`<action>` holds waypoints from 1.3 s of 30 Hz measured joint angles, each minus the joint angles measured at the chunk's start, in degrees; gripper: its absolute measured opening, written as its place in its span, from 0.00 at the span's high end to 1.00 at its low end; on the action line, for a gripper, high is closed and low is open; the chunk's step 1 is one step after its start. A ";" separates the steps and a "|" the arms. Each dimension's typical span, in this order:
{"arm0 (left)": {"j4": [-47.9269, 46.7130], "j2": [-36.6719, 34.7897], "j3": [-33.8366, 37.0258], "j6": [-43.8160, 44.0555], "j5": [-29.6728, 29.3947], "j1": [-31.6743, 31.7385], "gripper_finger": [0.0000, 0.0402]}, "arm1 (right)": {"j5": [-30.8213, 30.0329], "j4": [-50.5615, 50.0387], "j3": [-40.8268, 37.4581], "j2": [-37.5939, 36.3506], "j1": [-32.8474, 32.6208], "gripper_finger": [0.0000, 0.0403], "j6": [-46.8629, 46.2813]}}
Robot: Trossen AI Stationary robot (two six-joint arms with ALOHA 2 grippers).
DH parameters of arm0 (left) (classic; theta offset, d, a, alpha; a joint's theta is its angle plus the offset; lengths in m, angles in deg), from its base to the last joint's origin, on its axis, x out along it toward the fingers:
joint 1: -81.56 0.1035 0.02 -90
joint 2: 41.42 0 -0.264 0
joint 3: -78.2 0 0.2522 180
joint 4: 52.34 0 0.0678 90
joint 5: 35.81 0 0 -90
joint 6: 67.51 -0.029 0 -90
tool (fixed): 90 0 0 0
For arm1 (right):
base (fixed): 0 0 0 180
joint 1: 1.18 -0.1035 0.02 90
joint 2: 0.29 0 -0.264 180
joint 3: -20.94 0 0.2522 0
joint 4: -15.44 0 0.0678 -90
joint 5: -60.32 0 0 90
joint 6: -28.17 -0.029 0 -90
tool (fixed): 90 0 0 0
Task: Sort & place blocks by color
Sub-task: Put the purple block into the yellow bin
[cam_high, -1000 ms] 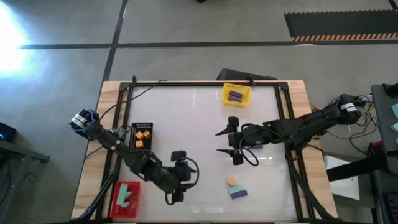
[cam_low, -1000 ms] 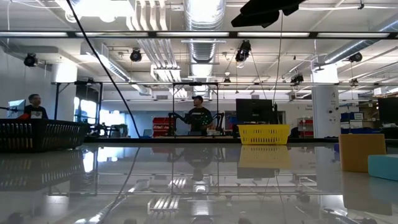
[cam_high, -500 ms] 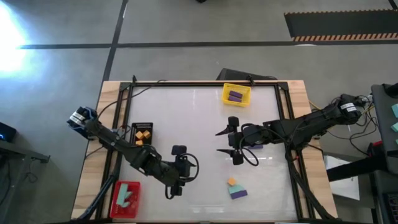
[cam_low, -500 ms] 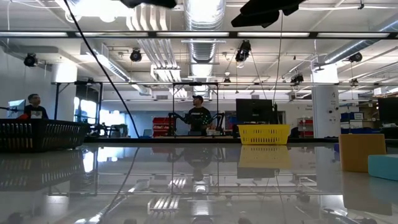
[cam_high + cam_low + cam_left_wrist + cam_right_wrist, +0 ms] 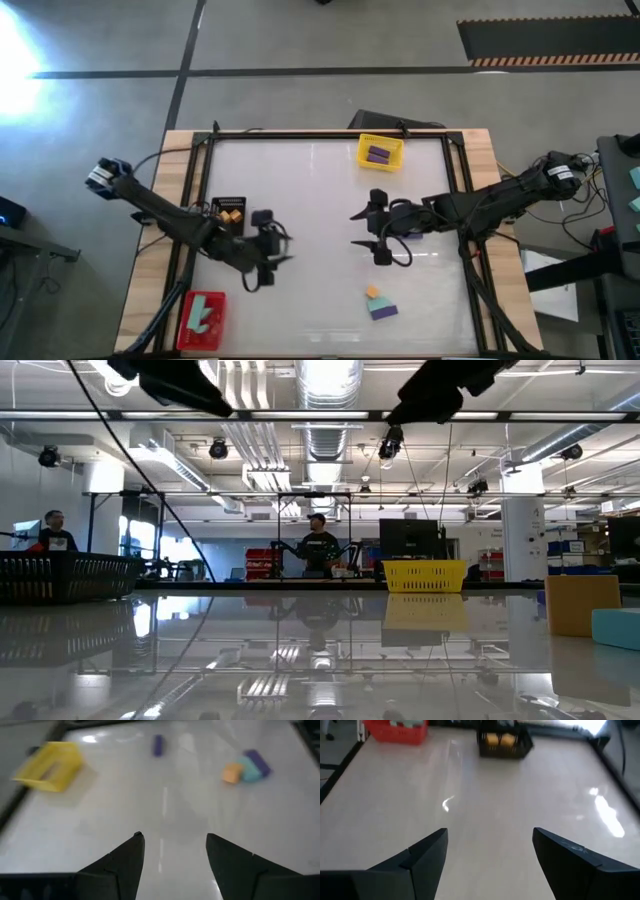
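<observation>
**Left arm swings back toward black tray, empty**

Loose blocks (image 5: pixel 379 302): orange, teal and purple, clustered near the tabletop's (image 5: pixel 320 190) front edge, right of centre. One more purple bar (image 5: pixel 158 744) lies alone, farther off. My left tool (image 5: pixel 264 262), fingers spread and holding nothing, has moved in the last second from near the red tray (image 5: pixel 201 318) to beside the black tray (image 5: pixel 229 212). My right tool (image 5: pixel 368 238) hangs spread at mid-table, unchanged. Judgement: no pick started; the cluster waits.
</observation>
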 joint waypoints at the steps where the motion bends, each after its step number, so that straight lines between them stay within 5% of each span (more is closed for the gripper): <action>1: 0.13 -1.84 1.61 0.35 -1.70 0.00 0.51 | 0.01 -1.31 0.00 0.00 -0.01 0.30 -1.63; 12: 13.31 -15.42 16.89 1.09 -12.84 0.09 0.51 | 0.07 -22.82 0.24 0.02 -0.24 0.37 -21.53; 20: 19.00 -16.99 21.19 1.50 -13.20 0.11 0.51 | 0.23 -45.38 -0.94 0.04 -0.22 0.40 -20.44; 28: 20.14 -15.33 20.91 1.51 -13.18 0.11 0.51 | 9.37 -45.36 -5.93 0.09 -0.26 0.40 -19.59; 39: 20.05 -15.09 20.91 1.51 -13.17 0.11 0.51 | 7.54 -41.68 -11.71 0.09 -0.37 0.44 -16.26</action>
